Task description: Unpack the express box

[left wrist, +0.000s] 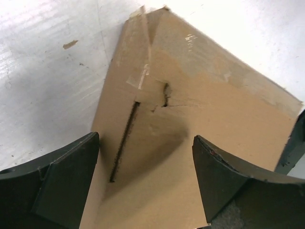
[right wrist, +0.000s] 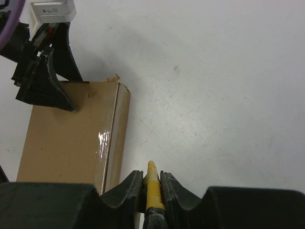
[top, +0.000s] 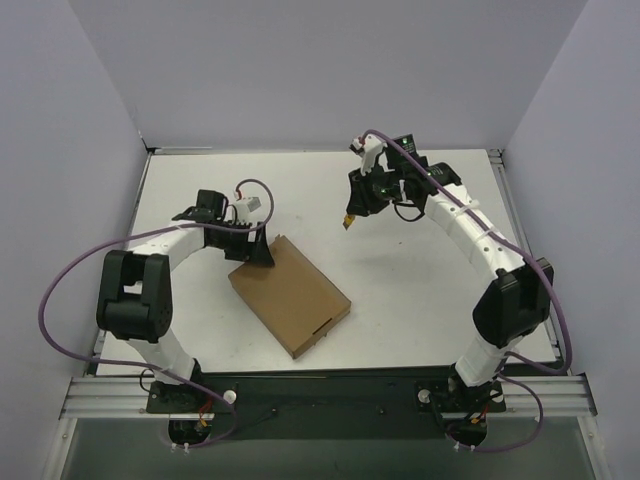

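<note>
The express box (top: 290, 295) is a flat brown cardboard mailer lying closed and slantwise on the white table. My left gripper (top: 258, 250) hangs over its far left corner. In the left wrist view the left gripper (left wrist: 145, 157) is open, and both dark fingers (left wrist: 66, 181) stand wide apart above the box's top (left wrist: 205, 100), with nothing between them. Clear tape (left wrist: 143, 76) runs along a seam of the box. My right gripper (top: 350, 222) is off to the box's far right, above the table. In its wrist view the right gripper (right wrist: 151, 179) is shut on a small yellow-handled tool (right wrist: 152, 191).
The white table (top: 420, 270) is ringed by grey walls on three sides. The right wrist view shows the box (right wrist: 66, 138) at left with the left gripper (right wrist: 47, 90) above its corner. A small brown scrap (left wrist: 70, 44) lies on the table beside the box.
</note>
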### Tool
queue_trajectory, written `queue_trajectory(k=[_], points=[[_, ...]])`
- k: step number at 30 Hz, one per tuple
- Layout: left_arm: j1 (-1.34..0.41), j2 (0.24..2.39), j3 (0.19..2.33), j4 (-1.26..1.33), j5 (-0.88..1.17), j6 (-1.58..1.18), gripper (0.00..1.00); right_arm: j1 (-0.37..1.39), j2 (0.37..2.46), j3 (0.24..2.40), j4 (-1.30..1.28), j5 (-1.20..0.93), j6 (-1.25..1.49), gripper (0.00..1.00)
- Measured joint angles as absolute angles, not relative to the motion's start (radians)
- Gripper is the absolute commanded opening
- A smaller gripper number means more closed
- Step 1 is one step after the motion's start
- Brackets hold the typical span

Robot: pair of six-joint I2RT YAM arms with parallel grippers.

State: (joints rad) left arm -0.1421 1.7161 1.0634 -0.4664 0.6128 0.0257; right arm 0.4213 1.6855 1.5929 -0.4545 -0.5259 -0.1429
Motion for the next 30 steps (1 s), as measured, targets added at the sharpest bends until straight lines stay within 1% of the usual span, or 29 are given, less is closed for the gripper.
queue_trajectory(k=[5, 9, 11, 12, 16, 22, 26, 30], points=[[-0.137, 1.676, 1.076, -0.414, 0.695, -0.025, 0.9, 0.434, 1.742, 1.637, -0.445, -0.513, -0.124, 0.0], [-0.149, 1.725, 1.138, -0.351, 0.745, -0.09, 0.9, 0.44, 1.769, 1.655, -0.407, -0.512, -0.108, 0.0], [-0.157, 1.771, 1.176, -0.342, 0.757, -0.097, 0.88, 0.443, 1.771, 1.655, -0.386, -0.512, -0.087, 0.0], [-0.16, 1.794, 1.193, -0.345, 0.765, -0.093, 0.85, 0.447, 1.771, 1.655, -0.37, -0.513, -0.072, 0.0], [-0.152, 1.888, 1.26, -0.381, 0.802, -0.083, 0.8, 0.46, 1.771, 1.624, -0.275, -0.513, -0.008, 0.0], [-0.101, 1.95, 1.269, -0.393, 0.851, -0.094, 0.73, 0.546, 1.771, 1.57, -0.233, -0.502, 0.001, 0.0], [-0.099, 2.007, 1.304, -0.404, 0.869, -0.099, 0.73, 0.598, 1.771, 1.515, -0.191, -0.476, 0.009, 0.0], [-0.106, 2.033, 1.307, -0.409, 0.888, -0.107, 0.72, 0.603, 1.777, 1.484, -0.154, -0.439, 0.035, 0.0]])
